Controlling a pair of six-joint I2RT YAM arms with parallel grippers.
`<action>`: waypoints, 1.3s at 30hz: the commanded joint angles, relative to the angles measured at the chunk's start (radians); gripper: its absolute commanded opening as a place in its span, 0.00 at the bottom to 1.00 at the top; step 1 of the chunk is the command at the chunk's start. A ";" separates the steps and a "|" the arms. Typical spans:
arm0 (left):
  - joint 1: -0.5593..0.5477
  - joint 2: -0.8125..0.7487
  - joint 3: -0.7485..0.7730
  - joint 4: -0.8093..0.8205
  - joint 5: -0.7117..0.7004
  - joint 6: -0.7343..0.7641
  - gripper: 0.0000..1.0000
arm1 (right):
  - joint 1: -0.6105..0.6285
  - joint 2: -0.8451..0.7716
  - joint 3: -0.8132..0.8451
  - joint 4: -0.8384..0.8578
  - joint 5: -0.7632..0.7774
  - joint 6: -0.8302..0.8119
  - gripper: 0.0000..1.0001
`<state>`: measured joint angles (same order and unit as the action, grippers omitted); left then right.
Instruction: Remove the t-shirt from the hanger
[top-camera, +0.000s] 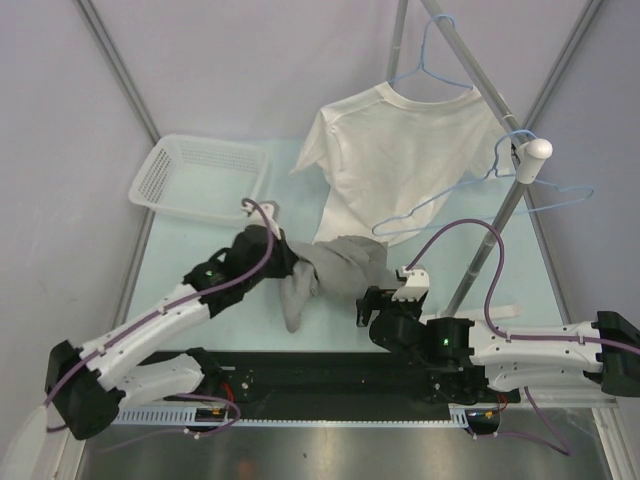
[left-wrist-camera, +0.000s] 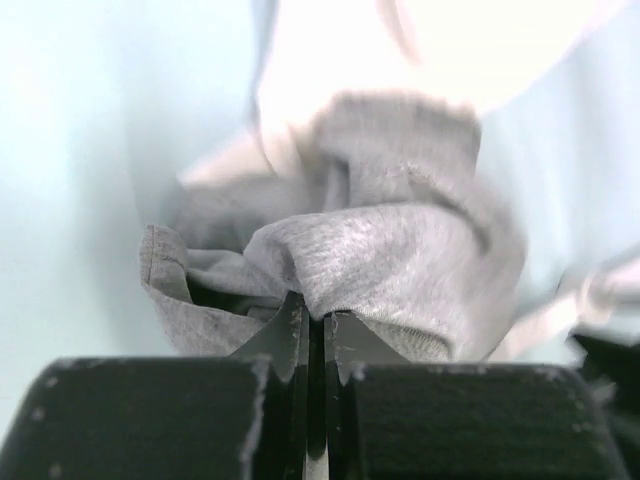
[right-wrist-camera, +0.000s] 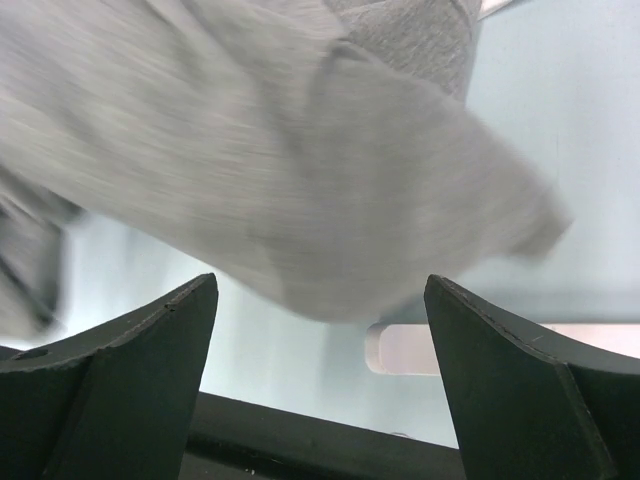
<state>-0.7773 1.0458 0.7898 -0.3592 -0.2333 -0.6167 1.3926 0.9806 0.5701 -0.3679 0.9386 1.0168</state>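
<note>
A grey t-shirt (top-camera: 340, 265) hangs from my left gripper over the table in front of the rack, off any hanger. My left gripper (top-camera: 285, 262) is shut on a fold of its fabric; in the left wrist view the jaws (left-wrist-camera: 315, 318) pinch the grey cloth (left-wrist-camera: 400, 250). My right gripper (top-camera: 372, 305) is open and empty, just right of the grey bundle; in the right wrist view (right-wrist-camera: 320, 300) the grey cloth (right-wrist-camera: 250, 170) hangs blurred beyond the fingertips. A bare blue hanger (top-camera: 560, 190) hangs on the rack's hook. A white t-shirt (top-camera: 390, 160) hangs on another blue hanger (top-camera: 430, 70).
A white mesh basket (top-camera: 200, 175) stands at the back left. The rack's slanted metal pole (top-camera: 490, 240) comes down to the table near my right arm, with a white foot (top-camera: 505, 313) at its base, which also shows in the right wrist view (right-wrist-camera: 400, 350).
</note>
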 joint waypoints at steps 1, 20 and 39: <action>0.145 -0.108 0.171 -0.066 -0.017 0.060 0.00 | 0.005 -0.019 0.004 0.014 0.077 0.020 0.89; 0.642 0.246 1.158 0.040 0.075 0.110 0.00 | 0.005 0.033 0.089 0.044 0.039 -0.044 0.89; 0.809 0.439 0.808 0.165 0.109 -0.038 0.00 | 0.009 0.087 0.125 0.043 0.016 -0.041 0.88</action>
<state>0.0200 1.4918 1.7409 -0.3103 -0.0994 -0.6056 1.3933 1.0695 0.6571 -0.3531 0.9230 0.9634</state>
